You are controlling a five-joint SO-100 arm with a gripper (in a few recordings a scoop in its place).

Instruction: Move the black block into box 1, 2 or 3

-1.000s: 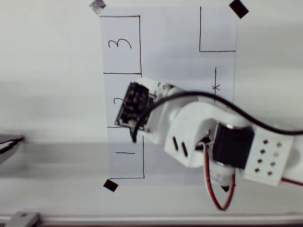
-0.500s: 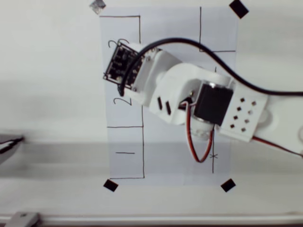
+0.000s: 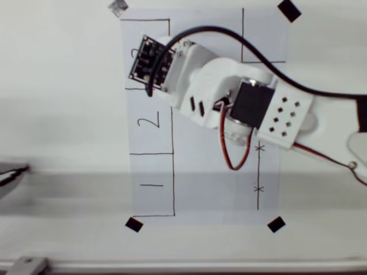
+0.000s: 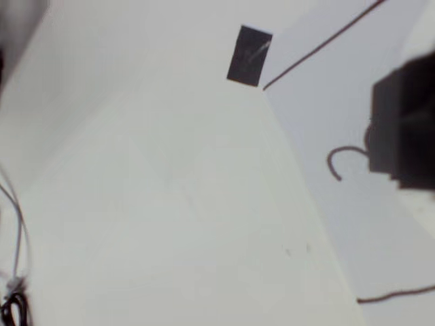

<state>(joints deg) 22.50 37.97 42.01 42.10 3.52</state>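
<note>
In the wrist view the black block (image 4: 402,125) shows large and blurred at the right edge, hanging over the white paper beside a curl of the handwritten "3" (image 4: 340,159). It appears held off the paper. From overhead, the white arm's gripper (image 3: 149,60) sits over the lower part of box 3 (image 3: 143,28), under the wrist camera board. The board hides both the fingers and the block there. The pen line of box 3 (image 4: 319,47) runs diagonally toward the top right of the wrist view.
Boxes marked "2" (image 3: 149,121) and "1" (image 3: 152,184) lie below box 3 on the paper. An unnumbered box (image 3: 264,34) is at top right. Black tape squares (image 3: 289,10) (image 3: 133,224) (image 3: 276,224) (image 4: 249,56) pin the corners. A pen line with x marks (image 3: 259,172) runs down the right.
The arm has swung up the paper, from over boxes 1 and 2 to over box 3, uncovering the "2", the lower right tape square and the x-marked line.
</note>
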